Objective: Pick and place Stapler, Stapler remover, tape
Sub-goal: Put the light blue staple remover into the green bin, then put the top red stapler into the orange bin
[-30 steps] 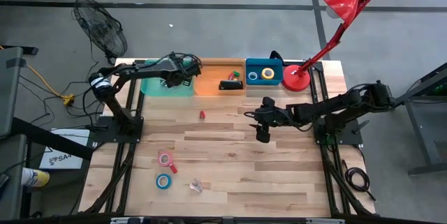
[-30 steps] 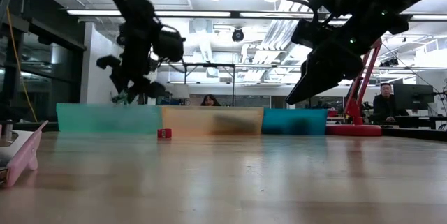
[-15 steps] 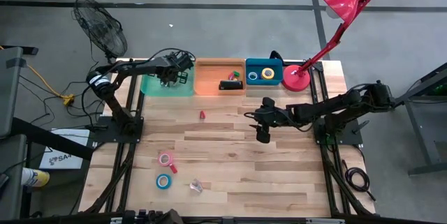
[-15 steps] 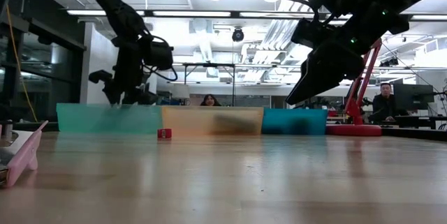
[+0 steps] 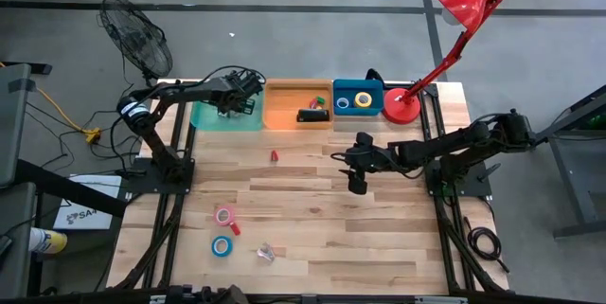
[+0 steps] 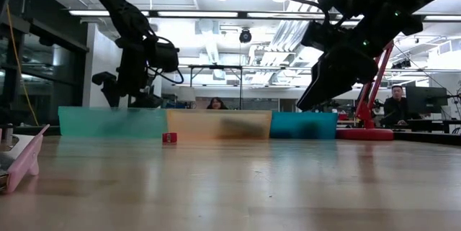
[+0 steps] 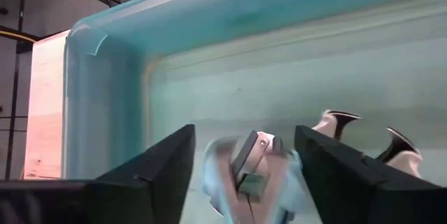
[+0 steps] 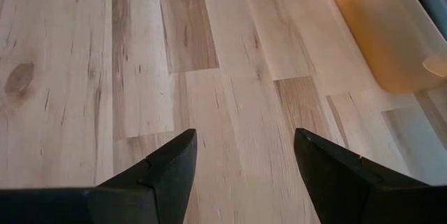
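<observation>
A staple remover (image 7: 248,175) is seen in the teal tray (image 5: 213,116), upper left, between the spread fingers of the left pincer (image 5: 239,103). The stapler (image 5: 311,115) is held by the orange tray (image 5: 284,119), tape rolls (image 5: 364,101) by the blue bin (image 5: 375,87). The right pincer (image 5: 356,185) is held wide and empty over the counter (image 5: 379,238).

Three trays stand in a row: one teal (image 5: 213,117), one orange (image 5: 287,115), one blue (image 5: 371,89). Four tape rolls: pink (image 5: 223,215), light blue (image 5: 221,245), yellow (image 5: 364,101), dark blue (image 5: 343,104). One black stapler (image 5: 311,115). Two staple removers (image 7: 251,165) (image 7: 363,137) show in the teal tray.
</observation>
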Controlling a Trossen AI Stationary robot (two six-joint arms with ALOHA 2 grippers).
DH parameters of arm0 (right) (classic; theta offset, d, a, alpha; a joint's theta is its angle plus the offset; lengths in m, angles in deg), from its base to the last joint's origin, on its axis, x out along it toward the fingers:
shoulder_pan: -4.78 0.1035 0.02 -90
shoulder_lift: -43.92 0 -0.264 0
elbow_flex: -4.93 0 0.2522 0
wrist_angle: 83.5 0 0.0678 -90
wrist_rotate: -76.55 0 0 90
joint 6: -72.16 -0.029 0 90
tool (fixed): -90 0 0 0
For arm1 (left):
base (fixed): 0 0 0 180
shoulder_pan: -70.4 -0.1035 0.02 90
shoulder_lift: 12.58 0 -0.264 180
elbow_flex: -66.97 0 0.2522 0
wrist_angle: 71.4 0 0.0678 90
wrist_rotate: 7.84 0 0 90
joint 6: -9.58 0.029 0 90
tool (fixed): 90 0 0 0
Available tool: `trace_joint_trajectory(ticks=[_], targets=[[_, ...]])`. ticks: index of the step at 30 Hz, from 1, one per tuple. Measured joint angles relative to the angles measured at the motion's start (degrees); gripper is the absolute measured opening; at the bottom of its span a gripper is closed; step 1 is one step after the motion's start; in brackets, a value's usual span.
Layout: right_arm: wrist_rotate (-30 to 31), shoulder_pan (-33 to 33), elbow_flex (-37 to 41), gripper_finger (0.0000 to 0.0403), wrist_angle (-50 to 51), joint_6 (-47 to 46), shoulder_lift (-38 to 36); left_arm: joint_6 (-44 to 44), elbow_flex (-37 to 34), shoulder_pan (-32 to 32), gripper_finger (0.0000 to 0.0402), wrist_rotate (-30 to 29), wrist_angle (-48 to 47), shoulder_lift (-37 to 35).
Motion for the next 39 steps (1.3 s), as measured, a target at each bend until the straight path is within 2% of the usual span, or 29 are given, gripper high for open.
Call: trace_joint_trajectory(ticks=[3,7,13,20,24,30,33,39], targets=[[0.0,0.0,0.0,0.0231,0.6,-0.1,0.0,0.0,0.3,0.0,0.0267,0.0,-0.3,-0.1],[0.0,0.0,0.0,0.0231,0.6,-0.2,0.0,0.0,2.3,0.0,0.0285,0.0,-2.5,-0.1],[0.0,0.0,0.0,0.0231,0.7,-0.7,0.0,1.0,6.1,1.4,0.0289,0.6,-7.5,-0.1],[0.0,0.0,0.0,0.0231,1.5,-0.7,0.0,10.8,8.3,7.8,0.0289,3.8,-9.6,-1.0],[0.0,0.0,0.0,0.0231,1.5,-0.7,0.0,10.4,8.4,11.2,0.0289,4.4,-10.3,-3.5],[0.0,0.0,0.0,0.0231,1.1,-1.3,0.0,5.2,8.4,16.1,0.0289,0.7,-14.5,-9.8],[0.2,0.0,0.0,0.0231,-2.5,-2.6,0.0,2.2,8.1,18.9,0.0289,-2.5,-17.2,-13.0],[0.1,0.1,-1.9,0.0231,-8.7,-0.8,2.8,-1.4,3.8,24.7,0.0289,-8.8,-16.4,-18.4]])
